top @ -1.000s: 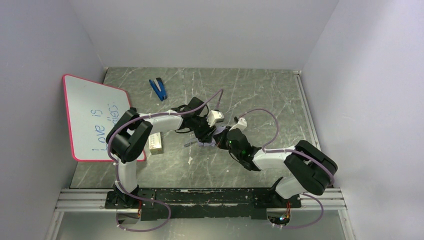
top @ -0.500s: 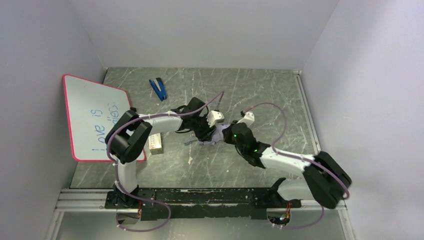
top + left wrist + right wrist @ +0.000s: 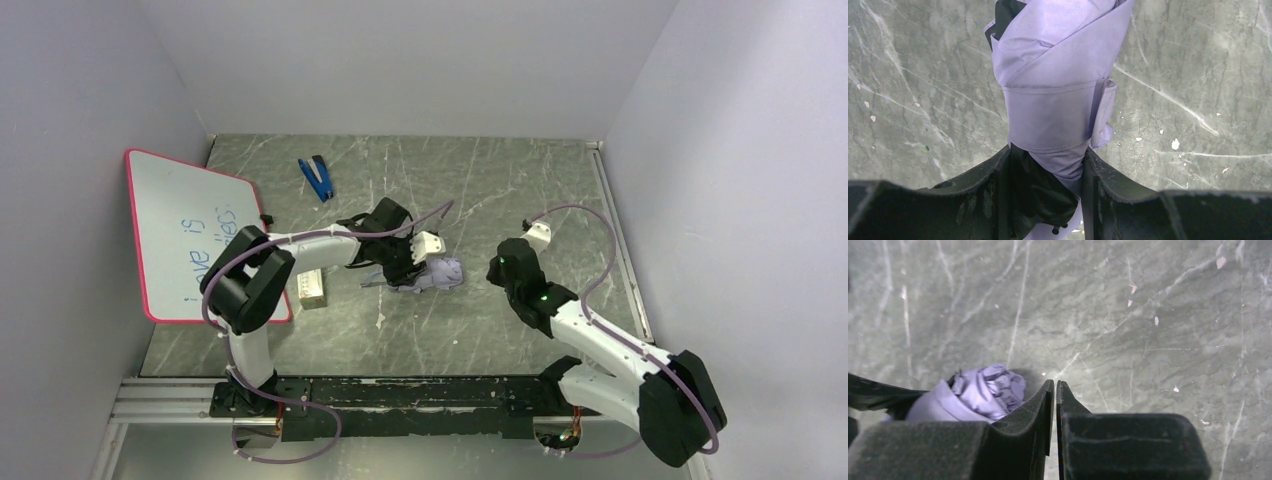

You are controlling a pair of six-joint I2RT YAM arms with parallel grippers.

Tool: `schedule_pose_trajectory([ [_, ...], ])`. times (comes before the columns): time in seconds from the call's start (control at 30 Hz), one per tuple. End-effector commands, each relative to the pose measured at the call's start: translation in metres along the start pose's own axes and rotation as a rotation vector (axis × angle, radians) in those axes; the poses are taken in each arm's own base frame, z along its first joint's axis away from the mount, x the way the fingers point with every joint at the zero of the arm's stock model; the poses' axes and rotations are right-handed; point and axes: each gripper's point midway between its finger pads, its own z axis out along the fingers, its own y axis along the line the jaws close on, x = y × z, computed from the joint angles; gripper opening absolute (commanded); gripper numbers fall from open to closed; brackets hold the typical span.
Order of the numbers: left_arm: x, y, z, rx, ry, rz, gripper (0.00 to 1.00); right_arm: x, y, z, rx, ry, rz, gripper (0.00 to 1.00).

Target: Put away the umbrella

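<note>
Far left of the table (image 3: 520, 180): a pink-rimmed whiteboard (image 3: 190, 235) at the wall, a blue stapler (image 3: 317, 177) further back, and a small pale box (image 3: 312, 287) beside the left arm. Nothing touches any of them.
Left gripper (image 3: 1045, 155): about half open, with a finger pressed on each side of the umbrella's narrow end. Dark folds are bunched between the fingers, so this hand alone has hold of it.
Umbrella (image 3: 1053, 90): at mid-table, low over the surface; whether it rests on the surface I cannot tell. It is folded into a lavender roll with its strap banded round the middle. The crumpled free end (image 3: 973, 395) points toward the right arm.
Right gripper (image 3: 1054, 385): to the right of the umbrella and apart from it. Its fingers are almost together, with only a thin slit between them and nothing in it.
Step in hand: probably the end of bundling, since the roll looks wrapped and only one hand is on it.
Next move: check that the strap is fastened, then carry or set the roll down without the grip squeezing the band loose. No holder for it is in view.
</note>
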Motion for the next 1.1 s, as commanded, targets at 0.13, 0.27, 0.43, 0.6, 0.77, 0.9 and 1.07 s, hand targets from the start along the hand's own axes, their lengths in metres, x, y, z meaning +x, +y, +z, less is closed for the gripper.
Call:
schedule_pose_trajectory([
  [0.13, -0.017, -0.004, -0.02, -0.022, -0.011, 0.042, 0.61, 0.021, -0.002, 0.021, -0.01, 0.13, -0.147, 0.11],
  [0.27, -0.052, 0.016, -0.05, -0.134, -0.132, -0.014, 0.65, 0.025, -0.009, 0.029, 0.038, 0.174, -0.185, 0.11],
  [0.43, -0.074, 0.042, -0.101, -0.283, -0.277, -0.157, 0.67, 0.026, -0.009, 0.038, 0.031, 0.191, -0.22, 0.11],
  [0.6, -0.049, 0.048, -0.138, -0.435, -0.285, -0.312, 0.57, 0.027, -0.001, 0.047, -0.007, 0.216, -0.285, 0.11],
  [0.77, -0.003, 0.033, -0.152, -0.56, -0.25, -0.451, 0.1, 0.034, 0.004, 0.055, -0.022, 0.27, -0.343, 0.11],
  [0.9, 0.028, 0.022, -0.152, -0.628, -0.237, -0.611, 0.05, 0.039, 0.007, 0.063, -0.026, 0.313, -0.389, 0.11],
  [1.07, 0.058, 0.024, -0.134, -0.687, -0.167, -0.8, 0.05, 0.052, 0.014, 0.073, -0.065, 0.382, -0.428, 0.11],
])
